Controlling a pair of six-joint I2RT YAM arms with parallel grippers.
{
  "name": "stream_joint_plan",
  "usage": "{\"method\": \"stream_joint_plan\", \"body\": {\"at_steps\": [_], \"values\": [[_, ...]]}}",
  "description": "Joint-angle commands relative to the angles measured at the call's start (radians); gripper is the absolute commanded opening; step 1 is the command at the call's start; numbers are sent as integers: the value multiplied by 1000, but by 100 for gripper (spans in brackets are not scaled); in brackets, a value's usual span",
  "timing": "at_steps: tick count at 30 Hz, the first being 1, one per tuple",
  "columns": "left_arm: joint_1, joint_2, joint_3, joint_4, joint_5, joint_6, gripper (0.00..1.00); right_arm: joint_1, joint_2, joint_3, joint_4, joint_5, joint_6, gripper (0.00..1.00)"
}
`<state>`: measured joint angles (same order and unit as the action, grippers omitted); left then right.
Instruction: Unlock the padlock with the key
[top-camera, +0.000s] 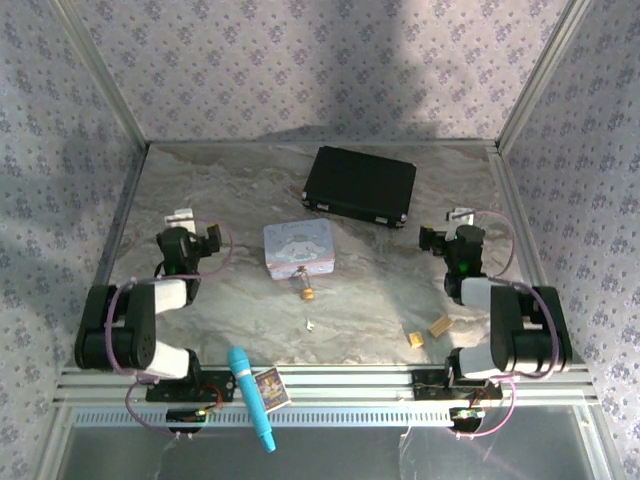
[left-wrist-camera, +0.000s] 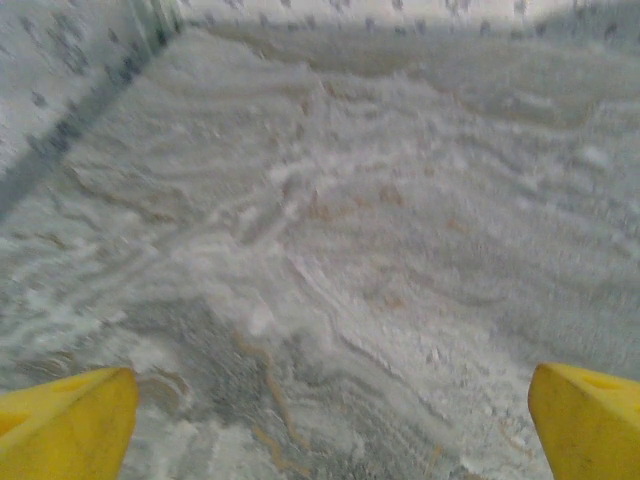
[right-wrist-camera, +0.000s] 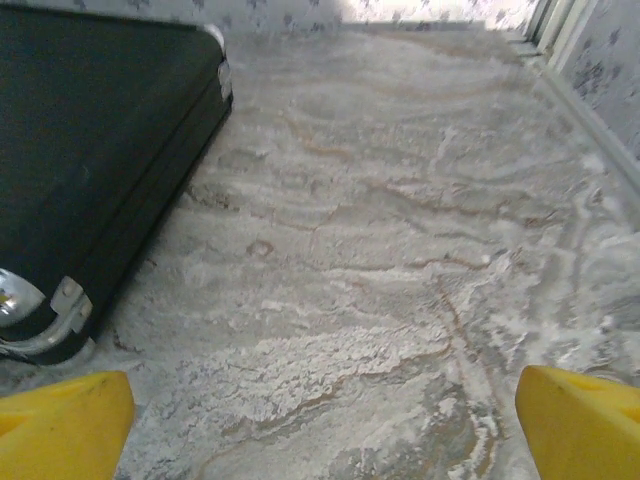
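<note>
Top external view, read from the near edge outward: two tan rectangular blocks (top-camera: 427, 331) lie near the right arm's base. The very small silvery metal key (top-camera: 310, 325) lies alone on the grey marbled desk (top-camera: 200, 180), roughly midway between the arms. Just beyond the key sits the tiny brass-gold padlock (top-camera: 307, 291), just beside the near edge of a pastel cartoon tin (top-camera: 298, 248). A black hard case (top-camera: 360, 185) lies farthest back.

The left claw (left-wrist-camera: 325, 420) and right claw (right-wrist-camera: 325, 425) both hang released, jaws wide apart over bare desk, grasping nothing, well apart from key and padlock.

The task looks to be at its very start, with nothing picked up yet. The next move likely calls for one claw to pinch the thin, flat key off the desk while the other steadies the padlock.
</note>
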<state>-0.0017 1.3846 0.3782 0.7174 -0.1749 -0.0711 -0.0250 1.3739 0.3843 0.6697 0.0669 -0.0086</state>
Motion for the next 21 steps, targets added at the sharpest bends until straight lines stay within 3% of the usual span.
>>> {"method": "stream_joint_plan", "body": {"at_steps": [1, 5, 8, 12, 16, 21], "values": [[7, -127, 27, -146, -50, -54, 100, -5, -111, 56, -148, 17, 21, 99], [7, -263, 62, -327, -46, -226, 100, -8, -229, 82, -277, -54, 84, 99], [9, -349, 105, -533, -31, -469, 100, -19, -271, 167, -476, -90, 226, 99], [11, -394, 156, -718, 184, -617, 100, -17, -254, 262, -626, -371, 247, 95], [-12, -389, 168, -811, 409, -685, 100, 109, -248, 322, -748, -421, 242, 94], [-161, -398, 175, -860, 493, -722, 100, 357, -193, 379, -893, -319, 254, 93]]}}
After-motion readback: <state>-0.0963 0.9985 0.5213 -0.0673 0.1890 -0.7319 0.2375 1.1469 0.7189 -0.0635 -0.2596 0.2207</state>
